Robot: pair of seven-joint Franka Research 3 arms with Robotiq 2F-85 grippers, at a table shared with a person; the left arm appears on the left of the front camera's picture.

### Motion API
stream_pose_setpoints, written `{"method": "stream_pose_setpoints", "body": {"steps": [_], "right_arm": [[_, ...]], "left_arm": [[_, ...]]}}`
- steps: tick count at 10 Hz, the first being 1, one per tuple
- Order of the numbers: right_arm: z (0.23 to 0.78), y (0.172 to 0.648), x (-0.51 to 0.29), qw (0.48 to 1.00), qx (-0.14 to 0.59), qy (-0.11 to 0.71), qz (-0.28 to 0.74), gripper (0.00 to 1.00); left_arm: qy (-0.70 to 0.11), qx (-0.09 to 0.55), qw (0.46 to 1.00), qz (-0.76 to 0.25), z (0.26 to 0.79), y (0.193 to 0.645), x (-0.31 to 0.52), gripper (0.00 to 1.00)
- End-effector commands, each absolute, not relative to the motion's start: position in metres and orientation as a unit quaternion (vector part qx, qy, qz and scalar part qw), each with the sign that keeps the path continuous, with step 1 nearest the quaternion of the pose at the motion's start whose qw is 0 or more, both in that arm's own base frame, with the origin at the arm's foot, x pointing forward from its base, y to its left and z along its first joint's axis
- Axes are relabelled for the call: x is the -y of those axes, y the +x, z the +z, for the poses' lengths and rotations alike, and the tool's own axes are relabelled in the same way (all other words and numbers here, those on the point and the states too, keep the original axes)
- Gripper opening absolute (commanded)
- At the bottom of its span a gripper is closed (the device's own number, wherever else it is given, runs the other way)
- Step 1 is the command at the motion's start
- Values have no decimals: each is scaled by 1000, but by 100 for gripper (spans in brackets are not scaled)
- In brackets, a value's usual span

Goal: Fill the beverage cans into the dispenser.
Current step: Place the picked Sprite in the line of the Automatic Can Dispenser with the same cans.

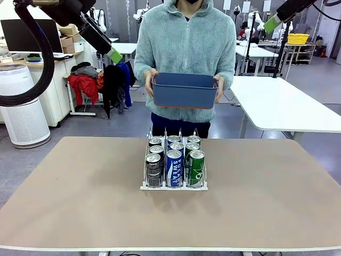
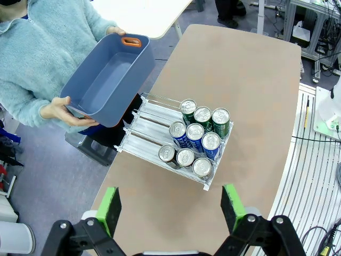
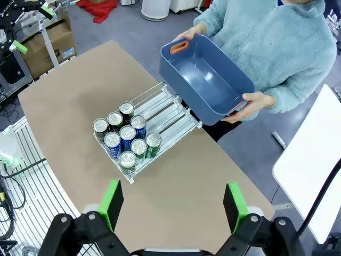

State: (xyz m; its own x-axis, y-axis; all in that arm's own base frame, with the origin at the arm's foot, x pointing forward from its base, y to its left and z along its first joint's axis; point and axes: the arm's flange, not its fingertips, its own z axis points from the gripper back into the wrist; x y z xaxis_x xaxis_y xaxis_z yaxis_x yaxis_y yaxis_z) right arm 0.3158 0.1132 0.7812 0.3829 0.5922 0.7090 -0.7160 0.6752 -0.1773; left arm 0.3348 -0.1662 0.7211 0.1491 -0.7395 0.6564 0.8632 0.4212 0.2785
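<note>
The dispenser (image 1: 145,186) (image 2: 152,109) (image 3: 169,120), a white rack with wire lanes, stands mid-table with several beverage cans (image 1: 174,162) (image 2: 195,134) (image 3: 127,137) upright in its three lanes: dark patterned, blue-and-white and green ones. My left gripper (image 1: 115,55) (image 2: 170,205) hangs high above the table at the upper left, open and holding nothing. My right gripper (image 1: 272,23) (image 3: 171,205) is raised at the upper right, also open with nothing between its fingers.
A person at the far side holds a dark blue bin (image 1: 185,89) (image 2: 109,81) (image 3: 208,80) in both hands above the table's far edge, with no cans inside. The brown tabletop (image 1: 80,197) is bare around the rack. A white table (image 1: 287,104) stands behind right.
</note>
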Motion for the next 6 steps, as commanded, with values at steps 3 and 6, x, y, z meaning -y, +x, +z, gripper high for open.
{"method": "stream_pose_setpoints", "body": {"steps": [3,6], "right_arm": [[780,315,-115,829,389,78,395,100],[780,315,-115,829,389,78,395,100]], "left_arm": [[-83,375,755,-532,719,335,165,100],[-83,375,755,-532,719,335,165,100]]}}
